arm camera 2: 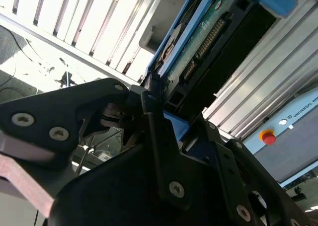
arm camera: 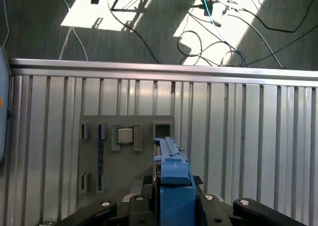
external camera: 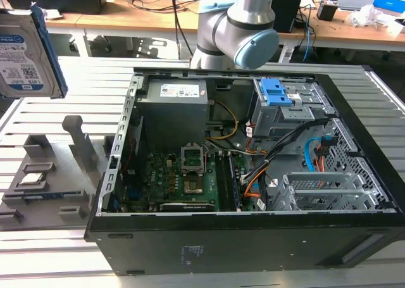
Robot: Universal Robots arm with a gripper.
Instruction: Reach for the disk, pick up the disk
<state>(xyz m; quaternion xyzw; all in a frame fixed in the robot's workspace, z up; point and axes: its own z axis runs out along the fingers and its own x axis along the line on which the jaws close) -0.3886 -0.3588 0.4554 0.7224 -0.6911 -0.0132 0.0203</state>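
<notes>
In the exterior view the disk (external camera: 24, 54) hangs high at the exterior view's left, label facing out, over one grey fixture (external camera: 63, 174) bearing one silver chip (external camera: 31, 178). One open computer case (external camera: 354, 193) lies rightward. The second wrist view shows the disk's green circuit side. In the first wrist view the gripper (arm camera: 173, 186) pinches its blue edge.

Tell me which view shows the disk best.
The exterior view: the disk shows its labelled face and blue side bracket. The second wrist view shows the disk from its circuit-board side; the first wrist view shows it edge-on, blue bracket foremost.
</notes>
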